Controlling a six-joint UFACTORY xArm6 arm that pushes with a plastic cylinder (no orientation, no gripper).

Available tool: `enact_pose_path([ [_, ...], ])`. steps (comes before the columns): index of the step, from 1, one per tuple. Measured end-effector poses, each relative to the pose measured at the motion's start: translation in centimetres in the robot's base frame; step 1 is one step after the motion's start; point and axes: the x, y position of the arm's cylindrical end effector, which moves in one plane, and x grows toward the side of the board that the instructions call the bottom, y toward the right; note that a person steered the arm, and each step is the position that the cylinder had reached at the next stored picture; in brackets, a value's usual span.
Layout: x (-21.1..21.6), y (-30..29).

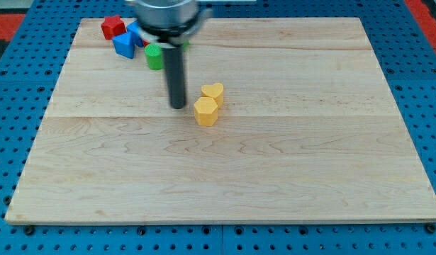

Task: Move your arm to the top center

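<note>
My tip (pixel 178 106) rests on the wooden board (pixel 288 163), left of centre in the upper half. Just to its right lie two yellow blocks touching each other: a hexagonal one (pixel 205 112) and a heart-shaped one (pixel 213 93) behind it. The tip stands a short gap to the left of the hexagon. Toward the view's top left sits a cluster: a red block (pixel 113 27), a blue block (pixel 123 45), another blue block (pixel 135 31) partly hidden by the arm, and a green cylinder (pixel 154 57) just above and left of the rod.
The arm's grey body (pixel 166 14) covers part of the board's top edge and hides the space behind the cluster. A blue pegboard (pixel 12 106) surrounds the board on all sides.
</note>
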Motion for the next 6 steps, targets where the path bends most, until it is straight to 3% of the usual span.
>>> enact_pose_path([
  [1,-1.7,-4.0],
  [3,-4.9,-3.8],
  [4,-5.6,1.2],
  [5,-10.2,8.9],
  [6,-17.0,10.7],
])
